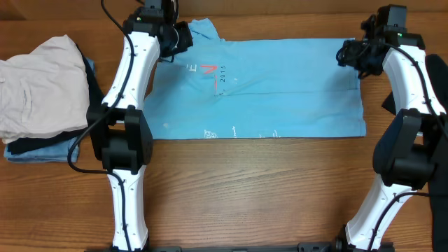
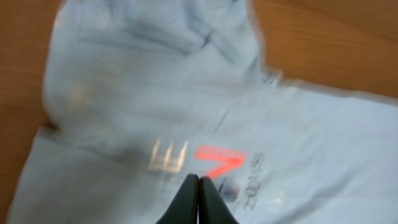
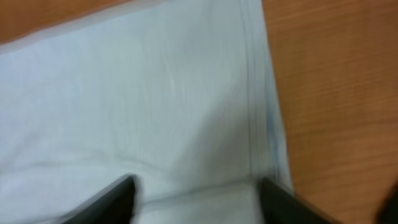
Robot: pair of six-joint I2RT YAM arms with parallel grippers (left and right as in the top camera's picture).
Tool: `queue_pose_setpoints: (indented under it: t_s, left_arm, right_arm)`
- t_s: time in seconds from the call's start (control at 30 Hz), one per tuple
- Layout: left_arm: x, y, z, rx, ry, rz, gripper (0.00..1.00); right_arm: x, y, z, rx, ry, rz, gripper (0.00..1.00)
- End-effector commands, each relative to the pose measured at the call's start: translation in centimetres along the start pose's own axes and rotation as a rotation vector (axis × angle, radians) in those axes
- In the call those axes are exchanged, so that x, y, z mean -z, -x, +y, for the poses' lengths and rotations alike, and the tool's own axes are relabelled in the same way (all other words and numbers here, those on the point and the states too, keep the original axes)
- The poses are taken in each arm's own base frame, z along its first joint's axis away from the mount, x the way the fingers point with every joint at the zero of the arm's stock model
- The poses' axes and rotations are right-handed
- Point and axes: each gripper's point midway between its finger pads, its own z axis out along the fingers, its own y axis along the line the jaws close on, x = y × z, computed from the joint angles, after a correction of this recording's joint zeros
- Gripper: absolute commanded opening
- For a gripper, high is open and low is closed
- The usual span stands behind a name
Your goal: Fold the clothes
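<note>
Wooden table (image 1: 266,182) is lying bare before the sky-blue T-shirt (image 1: 280,91), which is lying flat mid-table with straight edges. Farther back, the left gripper (image 2: 199,182) is holding its fingers pressed together above the lettering (image 1: 210,70). The right gripper (image 3: 196,183) is standing spread over the shirt's right edge.

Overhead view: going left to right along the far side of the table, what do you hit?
cream-beige garment → left gripper → red-orange lettering on the blue T-shirt → right gripper
</note>
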Motion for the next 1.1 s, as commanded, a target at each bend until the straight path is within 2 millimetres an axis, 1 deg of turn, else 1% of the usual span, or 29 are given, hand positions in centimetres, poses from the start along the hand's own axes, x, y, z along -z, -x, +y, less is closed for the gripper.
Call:
queue_pose_setpoints:
  t_s: [0.0, 0.03, 0.07, 0.1, 0.17, 0.2, 0.27, 0.33, 0.4, 0.53, 0.6, 0.63, 0.7, 0.77, 0.8, 0.93, 1.0, 1.07]
  left_arm:
    - [6.7, -2.2, 1.4, -0.043, 0.142, 0.057, 0.04]
    - [7.1, -4.7, 3.5, -0.047, 0.265, 0.149, 0.04]
    - [6.9, -5.8, 4.0, -0.047, 0.291, 0.19, 0.04]
    - [6.3, -7.7, 4.7, -0.045, 0.317, 0.262, 0.04]
    - [5.3, -10.2, 6.0, -0.025, 0.354, 0.347, 0.04]
    - [4.8, -10.6, 6.3, -0.015, 0.361, 0.356, 0.04]
    - [2.4, -11.5, 7.4, 0.005, 0.359, 0.357, 0.04]
    - [1.0, -12.9, 8.3, 0.02, 0.372, 0.379, 0.04]
    - [-0.3, -14.1, 9.1, 0.019, 0.382, 0.391, 0.04]
    - [-2.1, -17.0, 11.0, 0.02, 0.416, 0.437, 0.04]
    - [-2.6, -18.4, 11.9, 0.019, 0.438, 0.461, 0.04]
    - [-2.6, -19.1, 12.2, 0.02, 0.444, 0.478, 0.04]
    - [-2.6, -21.1, 13.1, 0.023, 0.465, 0.533, 0.04]
    - [-2.1, -23.4, 14.1, 0.027, 0.496, 0.604, 0.04]
    - [-1.8, -24.2, 14.3, 0.029, 0.507, 0.631, 0.04]
    - [-0.3, -26.1, 14.9, 0.054, 0.549, 0.717, 0.04]
    - [0.5, -26.8, 15.0, 0.08, 0.574, 0.75, 0.04]
    - [1.8, -27.9, 15.1, 0.101, 0.603, 0.811, 0.04]
  right_arm:
    - [3.3, -3.1, -0.7, -0.123, -0.027, 0.113, 0.25]
    - [3.3, -5.0, -1.0, -0.159, -0.041, 0.184, 0.15]
    - [3.3, -5.9, -1.0, -0.17, -0.048, 0.217, 0.08]
    - [3.1, -7.3, -1.3, -0.196, -0.063, 0.268, 0.04]
    - [2.8, -9.0, -1.8, -0.242, -0.087, 0.323, 0.04]
    - [2.4, -9.4, -2.2, -0.249, -0.102, 0.331, 0.04]
    - [0.5, -10.3, -3.1, -0.251, -0.121, 0.321, 0.04]
    - [-0.8, -11.7, -3.7, -0.259, -0.127, 0.338, 0.04]
    - [-2.1, -12.5, -4.2, -0.266, -0.127, 0.333, 0.04]
    - [-4.0, -15.4, -4.7, -0.271, -0.134, 0.37, 0.04]
    - [-4.3, -16.6, -4.9, -0.275, -0.145, 0.395, 0.04]
    - [-4.3, -17.2, -5.5, -0.295, -0.178, 0.407, 0.04]
    - [-3.8, -18.3, -7.1, -0.33, -0.258, 0.432, 0.04]
    - [-3.3, -18.9, -8.3, -0.358, -0.284, 0.455, 0.04]
    - [-3.1, -19.2, -8.8, -0.373, -0.288, 0.469, 0.04]
    - [-2.3, -20.1, -10.7, -0.435, -0.304, 0.503, 0.04]
    - [-2.0, -20.4, -11.2, -0.455, -0.307, 0.513, 0.04]
    - [-1.8, -20.7, -11.4, -0.462, -0.309, 0.525, 0.04]
